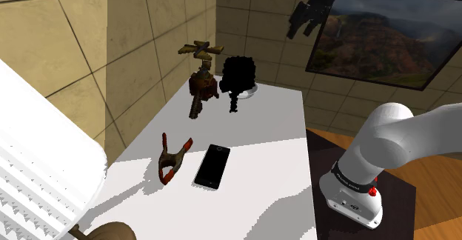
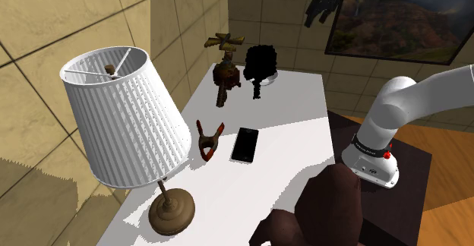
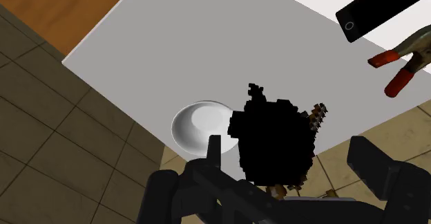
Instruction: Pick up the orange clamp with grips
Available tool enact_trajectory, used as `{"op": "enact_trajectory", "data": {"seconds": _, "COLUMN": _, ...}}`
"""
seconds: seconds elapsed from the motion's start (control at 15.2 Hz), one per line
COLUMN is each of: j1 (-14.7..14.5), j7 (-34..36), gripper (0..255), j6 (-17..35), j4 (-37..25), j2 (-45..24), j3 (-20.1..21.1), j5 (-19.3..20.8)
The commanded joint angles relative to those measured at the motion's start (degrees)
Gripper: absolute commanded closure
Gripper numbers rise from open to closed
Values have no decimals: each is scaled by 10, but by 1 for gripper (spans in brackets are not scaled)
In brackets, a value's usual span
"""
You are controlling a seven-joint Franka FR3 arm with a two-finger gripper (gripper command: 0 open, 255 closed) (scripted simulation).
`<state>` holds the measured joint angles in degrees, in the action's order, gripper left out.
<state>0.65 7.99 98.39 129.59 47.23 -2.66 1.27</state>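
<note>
White table (image 1: 274,127) with tiled walls behind and a lamp (image 2: 125,115) at the near end. The clamp (image 1: 173,159) with red-orange grips lies flat mid-table, just beside a black phone (image 1: 212,166). Farther back there's a black blob (image 1: 238,74) and a brown figurine (image 1: 201,79). The gripper (image 1: 301,30) hangs high by the framed landscape (image 1: 385,38), fingers spread, holding nothing.

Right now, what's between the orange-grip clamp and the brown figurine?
Nothing: in the shoulder view, bare white tabletop separates the brown spring clamp with orange grips from the brown winged figurine. The flat black phone lies beside the clamp.
</note>
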Motion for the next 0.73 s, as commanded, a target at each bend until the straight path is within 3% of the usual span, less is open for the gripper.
{"op": "enact_trajectory", "data": {"seconds": 0.0, "j1": 0, "j7": 0, "gripper": 0, "j6": 0, "j4": 0, "j2": 0, "j3": 0, "j5": 0}}
{"op": "enact_trajectory", "data": {"seconds": 0.66, "j1": -21, "j7": 112, "gripper": 0, "j6": 102, "j4": 38, "j2": -98, "j3": 97, "j5": -41}}
